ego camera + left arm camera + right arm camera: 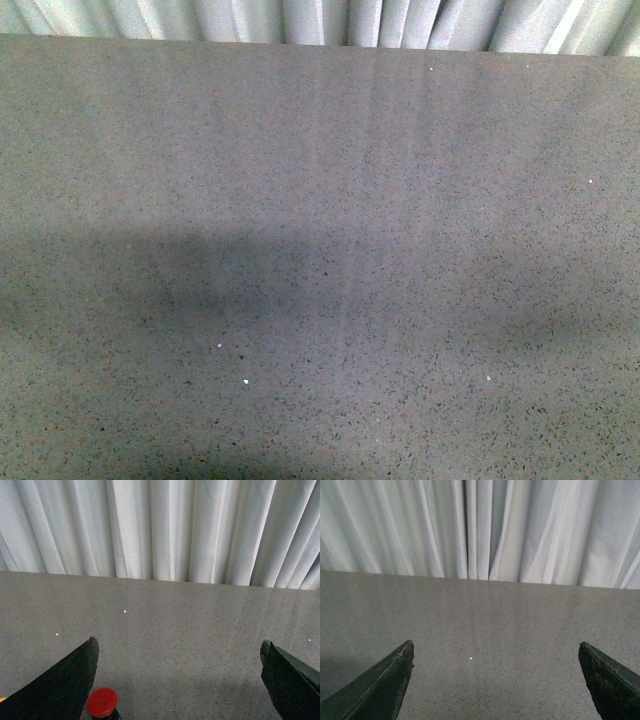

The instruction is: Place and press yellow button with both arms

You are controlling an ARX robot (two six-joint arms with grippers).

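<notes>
I cannot pick out the yellow button for certain in any frame. In the left wrist view my left gripper is open wide and empty above the grey speckled table. A push button with a round red cap stands on the table just beside one dark finger. A tiny orange sliver shows at the frame edge behind that finger; I cannot tell what it is. In the right wrist view my right gripper is open wide and empty over the bare table. Neither arm shows in the front view.
A white pleated curtain hangs behind the table's far edge, also in the right wrist view and the front view. The front view shows only the grey tabletop with a broad shadow at the lower left.
</notes>
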